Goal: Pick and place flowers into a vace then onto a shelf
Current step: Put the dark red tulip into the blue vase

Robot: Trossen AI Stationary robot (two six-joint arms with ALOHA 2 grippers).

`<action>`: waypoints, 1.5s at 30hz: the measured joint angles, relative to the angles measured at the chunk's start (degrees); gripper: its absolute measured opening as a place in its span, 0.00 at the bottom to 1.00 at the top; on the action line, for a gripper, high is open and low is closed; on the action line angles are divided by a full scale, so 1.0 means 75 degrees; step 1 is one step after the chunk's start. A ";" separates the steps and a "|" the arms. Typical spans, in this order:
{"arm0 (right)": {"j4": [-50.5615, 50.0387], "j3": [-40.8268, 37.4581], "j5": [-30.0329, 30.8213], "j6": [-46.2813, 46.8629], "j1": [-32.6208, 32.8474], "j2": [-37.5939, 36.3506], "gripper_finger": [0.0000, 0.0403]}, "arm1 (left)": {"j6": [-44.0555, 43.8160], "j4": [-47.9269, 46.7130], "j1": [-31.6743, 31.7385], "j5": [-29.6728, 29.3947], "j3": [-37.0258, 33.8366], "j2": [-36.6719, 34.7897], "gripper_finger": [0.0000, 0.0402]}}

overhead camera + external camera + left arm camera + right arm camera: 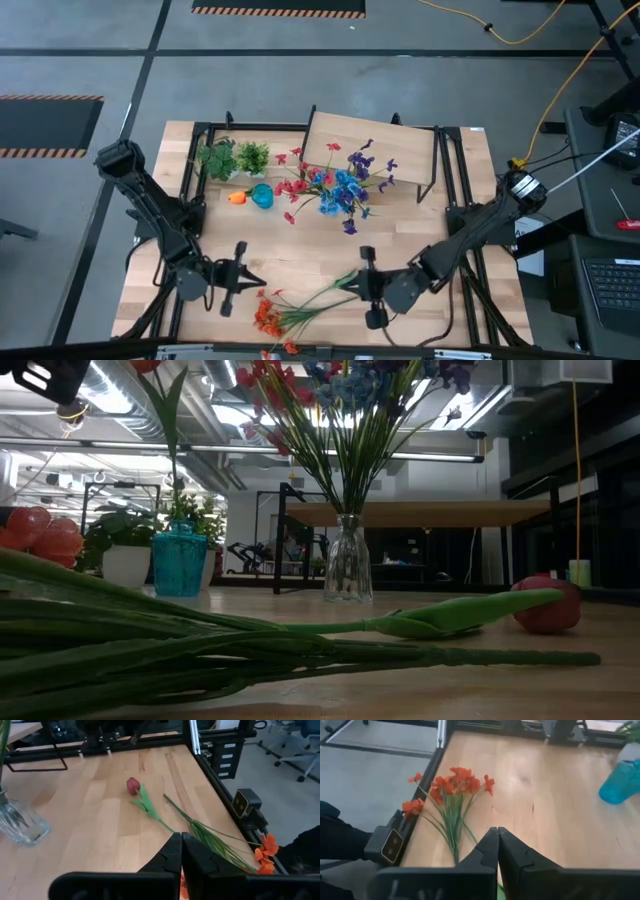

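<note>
Flowers half sorted on the light-wood counter [300,255].
Both the left gripper [238,279] and right gripper [366,286] hover closed and empty beside the loose orange-bloomed green-stemmed spray [290,312], likely next; other blooms fill the clear glass vase [348,560] near the raised wooden shelf [372,140].

Grey floor [330,40], hazard-striped mats [278,8], yellow cable [520,38]; ceiling pipes [200,448] lit.
</note>
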 joint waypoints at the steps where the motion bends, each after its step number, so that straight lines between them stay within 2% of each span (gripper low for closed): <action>1: -0.0069 0.0154 -0.0002 -0.0054 -0.0010 0.0140 0.02 | -0.0020 -0.0006 0.0005 -0.0020 0.0000 0.0003 0.00; 5: -0.0415 0.0633 -0.0165 -0.0314 -0.0151 0.0715 0.05 | -0.0029 -0.0009 0.0086 -0.0022 0.0000 0.0003 0.01; 15: -0.1502 0.1378 -0.1679 -0.0299 -0.0794 0.1562 0.24 | 0.0100 -0.0015 0.0145 0.0023 0.0000 0.0003 0.01; 21: -0.1881 0.1444 -0.1907 -0.0089 -0.0896 0.2052 0.33 | 0.0207 -0.0012 0.0146 0.0022 0.0000 0.0003 0.03; 25: -0.1942 0.1441 -0.2255 -0.0024 -0.0976 0.2398 0.35 | 0.0473 -0.0012 0.0146 0.0000 0.0000 0.0003 0.04; 41: -0.1711 0.1439 -0.2279 0.0108 -0.1134 0.3035 0.35 | 0.0493 -0.0023 0.0337 -0.0016 0.0000 0.0003 0.05; 45: -0.1305 0.1439 -0.2279 0.0024 -0.1134 0.3221 0.35 | 0.0498 -0.0039 0.0337 -0.0018 -0.0003 0.0003 0.05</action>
